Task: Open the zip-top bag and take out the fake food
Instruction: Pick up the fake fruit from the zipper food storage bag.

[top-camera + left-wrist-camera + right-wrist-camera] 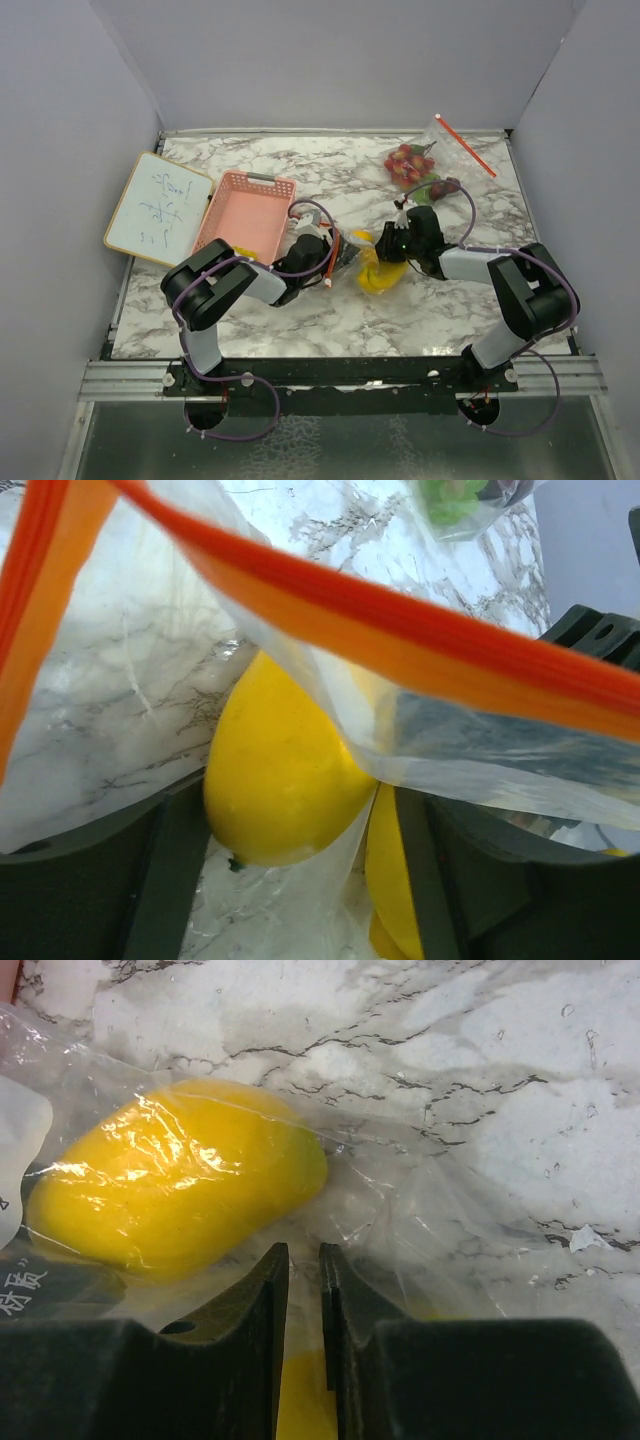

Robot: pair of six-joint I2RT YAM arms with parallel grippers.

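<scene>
The zip-top bag (352,258) lies mid-table between both grippers, with yellow fake food (378,275) inside. In the left wrist view its orange zip strip (400,630) crosses above a yellow lemon (280,770) and a banana piece (395,880). My left gripper (300,790) stands open inside the bag's mouth, with the lemon and banana between its fingers. My right gripper (304,1255) is pinched nearly shut on the bag's clear film (430,1210), just beside the lemon (170,1195). In the top view the left gripper (340,258) and right gripper (392,248) face each other across the bag.
A second clear bag (450,150) with red grapes (405,160) and a dark piece (443,187) lies at the back right. A pink slotted basket (245,210) stands left of centre, a small whiteboard (158,208) to its left. Grey walls close three sides.
</scene>
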